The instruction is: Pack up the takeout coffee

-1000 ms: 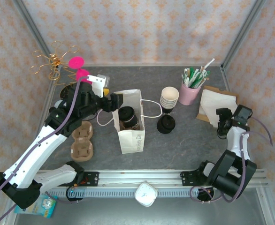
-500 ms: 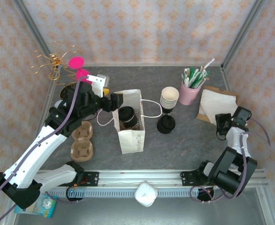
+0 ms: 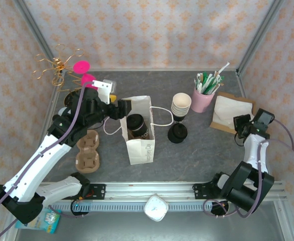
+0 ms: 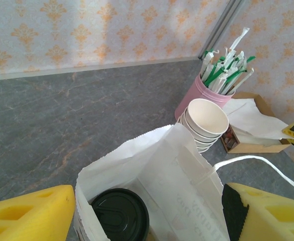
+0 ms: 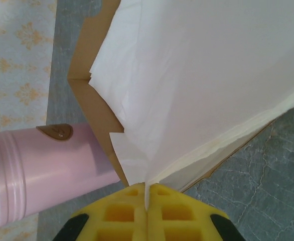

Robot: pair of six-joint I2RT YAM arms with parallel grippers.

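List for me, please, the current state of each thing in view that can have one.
takeout coffee, lidded, upright inside the bag.
paper bag, standing, mouth open.
left gripper, open, at the bag's mouth.
right gripper, shut on the napkin.
cup stack, nested, lidless, upright.
pink cup, upright, full of straws.

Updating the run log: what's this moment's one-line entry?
coffee: in bag | left hand: open by bag mouth | right hand: shut on napkin
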